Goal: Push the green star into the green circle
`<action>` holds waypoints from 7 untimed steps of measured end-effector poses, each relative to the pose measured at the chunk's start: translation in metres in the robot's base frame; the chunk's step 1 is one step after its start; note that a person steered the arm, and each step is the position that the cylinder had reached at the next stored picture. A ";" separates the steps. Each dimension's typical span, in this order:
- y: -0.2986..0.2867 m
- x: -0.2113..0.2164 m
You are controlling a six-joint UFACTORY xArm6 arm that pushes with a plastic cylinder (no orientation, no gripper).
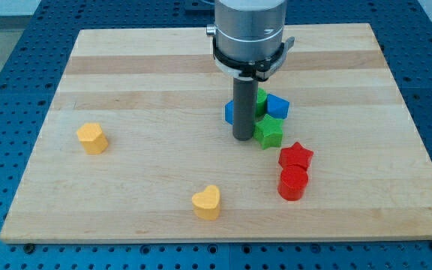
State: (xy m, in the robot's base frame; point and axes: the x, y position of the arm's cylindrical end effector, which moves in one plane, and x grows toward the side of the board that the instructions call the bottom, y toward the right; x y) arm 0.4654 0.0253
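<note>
The green star (269, 131) lies right of centre on the wooden board (148, 97). My tip (243, 139) stands just left of the star, touching or nearly touching it. A green block, which may be the green circle (261, 99), shows partly behind the rod, above the star. A blue block (277, 106) sits at the star's upper right, and another blue block (230, 113) peeks out left of the rod.
A red star (296, 156) and a red cylinder (292, 183) lie below right of the green star. A yellow heart (207, 202) lies near the view's bottom. A yellow block (92, 138) sits at the view's left.
</note>
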 end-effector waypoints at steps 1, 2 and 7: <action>0.000 0.023; 0.004 0.070; 0.030 0.020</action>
State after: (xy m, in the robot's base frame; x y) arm 0.4858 0.0553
